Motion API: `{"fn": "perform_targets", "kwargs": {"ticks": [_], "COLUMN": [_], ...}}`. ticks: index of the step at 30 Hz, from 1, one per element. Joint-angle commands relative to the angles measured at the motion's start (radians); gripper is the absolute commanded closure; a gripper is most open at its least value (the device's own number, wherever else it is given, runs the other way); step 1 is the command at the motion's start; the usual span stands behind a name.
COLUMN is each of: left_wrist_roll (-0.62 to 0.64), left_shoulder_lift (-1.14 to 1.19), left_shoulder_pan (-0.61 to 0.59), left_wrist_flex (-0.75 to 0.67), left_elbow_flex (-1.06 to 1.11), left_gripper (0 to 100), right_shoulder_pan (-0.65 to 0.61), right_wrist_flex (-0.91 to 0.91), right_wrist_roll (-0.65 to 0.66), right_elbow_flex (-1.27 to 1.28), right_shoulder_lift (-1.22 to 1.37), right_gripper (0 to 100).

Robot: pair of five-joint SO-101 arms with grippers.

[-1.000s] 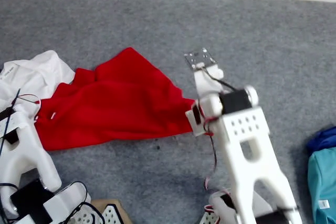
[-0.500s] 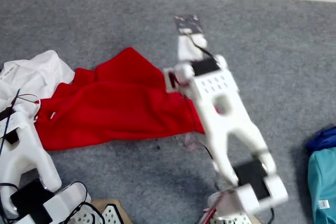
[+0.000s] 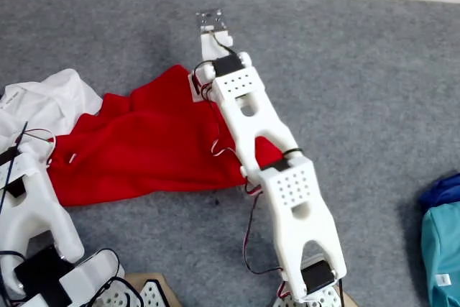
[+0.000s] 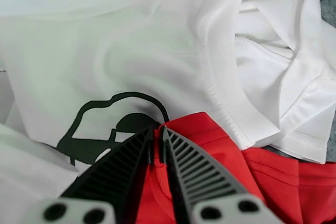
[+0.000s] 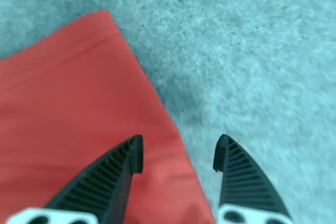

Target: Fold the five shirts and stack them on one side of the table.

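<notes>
A red shirt (image 3: pixel 151 145) lies crumpled on the grey carpet, left of centre. My right arm stretches over it to its far corner. There the right gripper (image 5: pixel 178 148) stands open with nothing between its fingers, straddling the red shirt's edge (image 5: pixel 79 108). In the high view that gripper (image 3: pixel 197 85) sits by the shirt's far peak. My left gripper (image 4: pixel 157 148) is shut on a fold of the red shirt (image 4: pixel 210 145) at its left end, on top of a white shirt (image 4: pixel 131 51). The white shirt (image 3: pixel 43 102) is bunched at the left edge.
A teal shirt (image 3: pixel 444 253) and a dark blue one (image 3: pixel 442 190) lie at the right edge. The left arm's base (image 3: pixel 32 206) and cables fill the near left corner. Bare carpet (image 3: pixel 359 70) spreads over the far and right side.
My right arm has swung from the red shirt's right corner, away and to the left, to its far peak. The shirt and the left arm have stayed put.
</notes>
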Motion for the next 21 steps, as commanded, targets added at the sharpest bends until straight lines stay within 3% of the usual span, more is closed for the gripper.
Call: {"fn": "perform_targets", "kwargs": {"ticks": [1, 17, 21], "left_wrist_roll": [0.003, 0.003, 0.003], "left_shoulder_lift": [-0.035, -0.035, -0.035], "left_shoulder_pan": [0.021, 0.036, 0.036], "left_wrist_flex": [-0.014, -0.014, -0.014], "left_elbow_flex": [-0.002, 0.002, 0.002], "left_gripper": [99, 99, 99], "right_shoulder_pan": [-0.019, -0.067, -0.048], "right_wrist_flex": [0.018, -0.074, -0.054], "right_wrist_roll": [-0.006, -0.005, -0.003], "right_elbow_flex": [-0.217, -0.512, -0.483], "right_shoulder_lift": [0.077, 0.321, 0.321], "right_gripper": [77.4, 77.9, 89.6]}}
